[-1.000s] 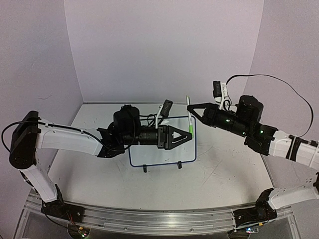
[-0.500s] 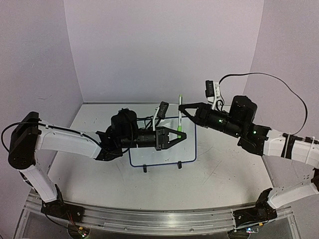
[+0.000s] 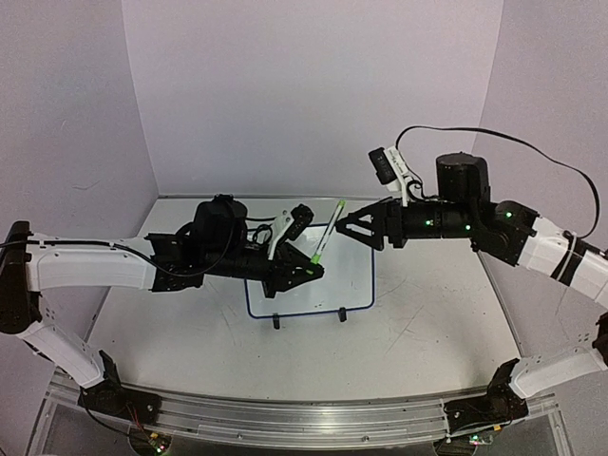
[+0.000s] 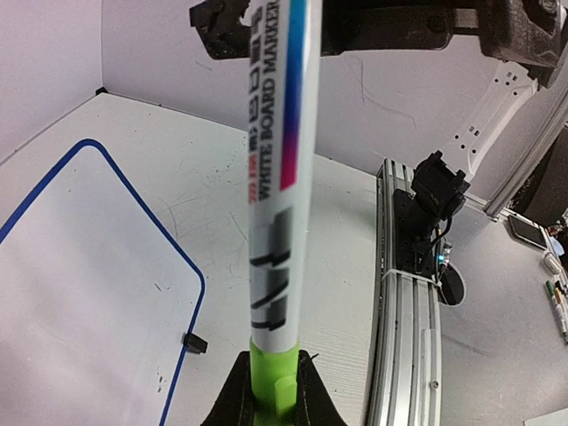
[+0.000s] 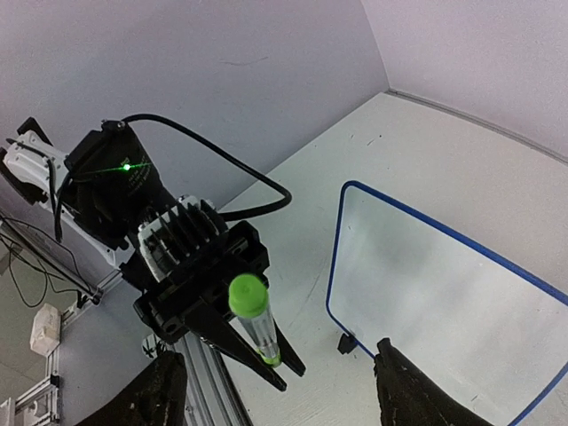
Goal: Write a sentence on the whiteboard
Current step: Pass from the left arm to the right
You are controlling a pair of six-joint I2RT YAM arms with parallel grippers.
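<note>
My left arm reaches low over the whiteboard (image 3: 337, 285), its claw (image 3: 312, 267) clamped on the green lower end of a whiteboard marker (image 3: 326, 233) that tilts up and to the right. My right arm comes in level from the other side, its claw (image 3: 348, 224) spread wide near the marker's top. The board sits on the scuffed white tabletop (image 3: 427, 313) beneath both claws. It is glossy white, with rounded corners and a thin blue rim (two small black feet at its near edge). Only my left wrist view shows the barrel's print, "WHITE BOARD MARKER", beside a pink-to-blue stripe. Only my right wrist view shows the marker's round green end cap (image 5: 248, 295) facing it.
</note>
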